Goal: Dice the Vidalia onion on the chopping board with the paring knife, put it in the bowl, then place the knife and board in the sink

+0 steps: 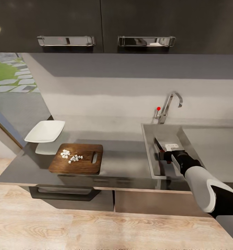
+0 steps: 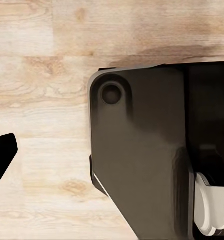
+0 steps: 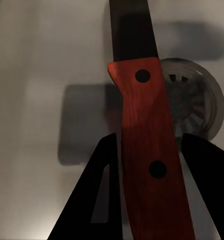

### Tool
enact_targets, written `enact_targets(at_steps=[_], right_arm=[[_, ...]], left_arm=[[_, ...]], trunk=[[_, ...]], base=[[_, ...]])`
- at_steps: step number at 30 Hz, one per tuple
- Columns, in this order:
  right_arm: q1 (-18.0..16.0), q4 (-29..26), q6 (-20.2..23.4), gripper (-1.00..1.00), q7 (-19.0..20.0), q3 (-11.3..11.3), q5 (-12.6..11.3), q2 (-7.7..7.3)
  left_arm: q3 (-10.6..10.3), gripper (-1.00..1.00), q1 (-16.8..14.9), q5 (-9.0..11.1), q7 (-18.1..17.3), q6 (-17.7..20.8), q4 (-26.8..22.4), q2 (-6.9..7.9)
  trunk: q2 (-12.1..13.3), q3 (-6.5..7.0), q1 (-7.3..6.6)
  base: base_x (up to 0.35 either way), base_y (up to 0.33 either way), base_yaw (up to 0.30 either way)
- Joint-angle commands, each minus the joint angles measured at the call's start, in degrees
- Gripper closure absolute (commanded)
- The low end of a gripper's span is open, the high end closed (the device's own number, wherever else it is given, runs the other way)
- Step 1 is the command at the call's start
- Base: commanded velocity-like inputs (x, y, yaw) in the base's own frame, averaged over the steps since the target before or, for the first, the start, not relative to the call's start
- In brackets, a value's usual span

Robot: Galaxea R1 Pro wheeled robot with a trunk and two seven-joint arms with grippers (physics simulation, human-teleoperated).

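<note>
So the right gripper (image 1: 164, 152) is reaching down into the sink (image 1: 149, 152), holding the paring knife (image 3: 142, 145). In the right wrist view its two dark fingers (image 3: 94, 200) sit on either side of the red-orange handle, apparently pinching it, and the dark blade points out over the grey basin floor, right beside the round drain (image 3: 197, 102). The chopping board (image 1: 76, 158) lies on the countertop (image 1: 123, 163), well left of the sink, with a little heap of white diced onion (image 1: 69, 156) on it. The white bowl (image 1: 45, 131) sits just beyond the board's far left corner. Only a dark fingertip of the left gripper (image 2: 2, 160) shows over the wood floor (image 2: 42, 75), so can't tell how its jaws stand.
</note>
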Motion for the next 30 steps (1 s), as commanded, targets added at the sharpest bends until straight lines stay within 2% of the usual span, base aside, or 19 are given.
enact_targets(at_steps=[1,16,17,25,30], right_arm=[[-0.03,-0.11,0.24,1.00,0.45,-0.43,0.61,0.03],[-0.03,-0.10,0.20,1.00,0.53,-0.43,0.61,0.12],[-0.03,-0.10,0.20,-1.00,0.53,-0.43,0.61,0.12],[-0.03,-0.45,0.20,-1.00,0.53,-0.43,0.66,0.01],[-0.03,-3.07,0.26,-1.00,0.65,-0.44,0.63,-0.05]], left_arm=[[-0.48,-1.00,0.00,0.51,0.51,-0.11,-0.08,0.10],[-0.48,-1.00,0.00,0.51,0.51,-0.11,-0.08,0.10],[-0.48,-1.00,0.00,0.51,0.51,-0.11,-0.08,0.10],[-0.48,-1.00,0.00,0.51,0.51,-0.11,-0.08,0.10],[-0.48,-1.00,0.00,0.51,0.51,-0.11,-0.08,0.10]], trunk=[[-0.11,-0.17,0.03],[-0.11,-0.71,0.03],[-0.11,-0.71,0.03],[-0.11,-0.71,0.03],[-0.11,-0.71,0.03]], base=[[0.000,0.000,0.000],[0.000,0.000,0.000],[0.000,0.000,0.000],[0.000,0.000,0.000],[0.000,0.000,0.000]])
